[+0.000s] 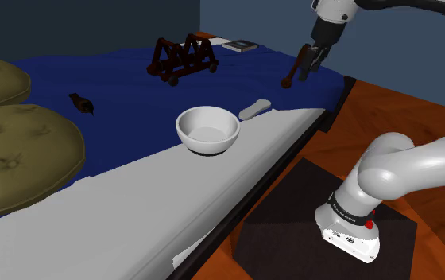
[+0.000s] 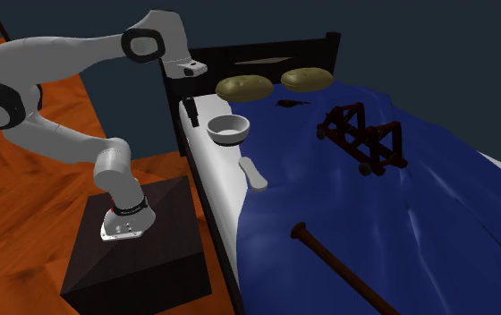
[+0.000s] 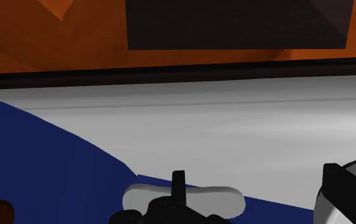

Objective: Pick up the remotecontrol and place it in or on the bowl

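— Where is the flat, light-grey oblong remote control (image 1: 254,109) lying?
— On the bed, where the white sheet (image 1: 118,207) is meeting the dark blue blanket (image 1: 118,79), near the round white bowl (image 1: 207,130), on the shoulder view's right of it.
— And the all-black gripper (image 1: 308,70)?
— It is hanging in the air above the bed, apart from the remote control. It is spread, not clenched.

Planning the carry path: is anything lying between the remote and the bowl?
Nothing. In the shoulder view, only a bare strip of white sheet separates the remote control from the bowl.
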### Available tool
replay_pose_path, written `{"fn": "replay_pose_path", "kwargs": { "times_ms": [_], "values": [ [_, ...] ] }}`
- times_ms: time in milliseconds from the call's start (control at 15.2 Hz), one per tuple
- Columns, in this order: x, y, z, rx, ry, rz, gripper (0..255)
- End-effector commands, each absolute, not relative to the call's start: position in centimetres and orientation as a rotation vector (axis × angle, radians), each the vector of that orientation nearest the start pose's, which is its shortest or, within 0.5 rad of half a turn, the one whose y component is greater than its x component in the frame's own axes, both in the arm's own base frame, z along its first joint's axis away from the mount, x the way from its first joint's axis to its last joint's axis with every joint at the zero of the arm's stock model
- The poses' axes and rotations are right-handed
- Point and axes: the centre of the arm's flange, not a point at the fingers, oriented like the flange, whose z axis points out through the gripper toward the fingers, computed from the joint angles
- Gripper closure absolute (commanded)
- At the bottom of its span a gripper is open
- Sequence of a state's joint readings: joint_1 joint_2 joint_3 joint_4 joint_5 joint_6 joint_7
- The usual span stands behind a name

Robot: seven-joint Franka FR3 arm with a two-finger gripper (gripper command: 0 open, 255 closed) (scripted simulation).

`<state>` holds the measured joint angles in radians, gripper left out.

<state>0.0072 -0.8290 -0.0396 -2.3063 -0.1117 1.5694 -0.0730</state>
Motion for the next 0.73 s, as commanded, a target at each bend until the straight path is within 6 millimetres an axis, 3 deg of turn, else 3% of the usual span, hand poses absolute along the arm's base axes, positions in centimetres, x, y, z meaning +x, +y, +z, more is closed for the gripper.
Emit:
{"fn": "replay_pose_path", "kwargs": {
  "times_ms": [0, 330, 660],
  "values": [
    [29.4, -2.6, 62.7, -3.224, -0.076, -0.142, 0],
    [34.8, -1.4, 58.5, -3.183, 0.446, -0.112, 0],
    [40.2, -1.9, 54.2, -3.057, 0.950, -0.081, 0]
  ]
}}
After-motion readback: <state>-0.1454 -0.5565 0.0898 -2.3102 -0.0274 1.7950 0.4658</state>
